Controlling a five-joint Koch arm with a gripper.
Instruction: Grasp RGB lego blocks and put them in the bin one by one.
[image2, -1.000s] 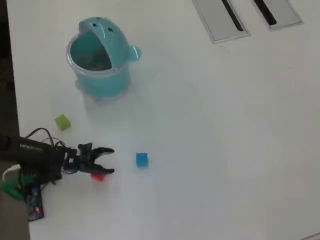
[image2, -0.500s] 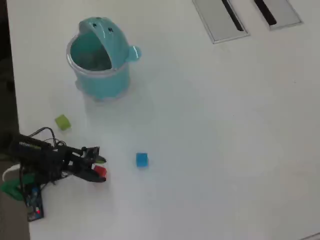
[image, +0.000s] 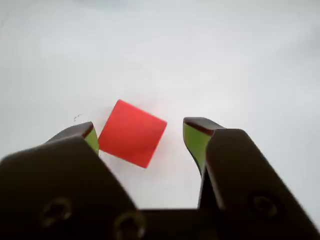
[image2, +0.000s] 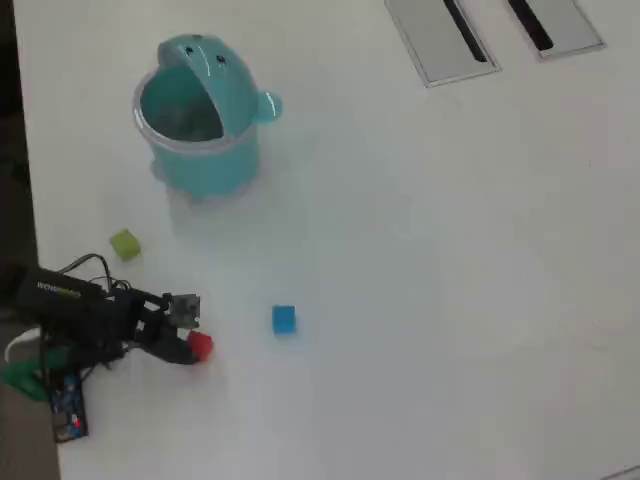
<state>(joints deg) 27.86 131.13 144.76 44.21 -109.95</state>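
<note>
Down at the lower left of the table (image2: 430, 300) in the overhead view, the gripper (image2: 192, 335) is low over the red block (image2: 200, 346), and the wrist view gives us the close-up: jaws parted, one green-padded fingertip (image: 196, 140) standing clear of the block on the right, the other tip right at its left corner, though contact there is too close to call. The red block (image: 131, 132) sits turned on a diagonal between them, flat on the white surface, not clamped. The blue block (image2: 284, 319) lies just to the right of the gripper in the overhead view, the yellow-green block (image2: 125, 244) above the arm, and the teal bin (image2: 200, 120) stands well apart at the upper left, lid tipped back, mouth open.
</note>
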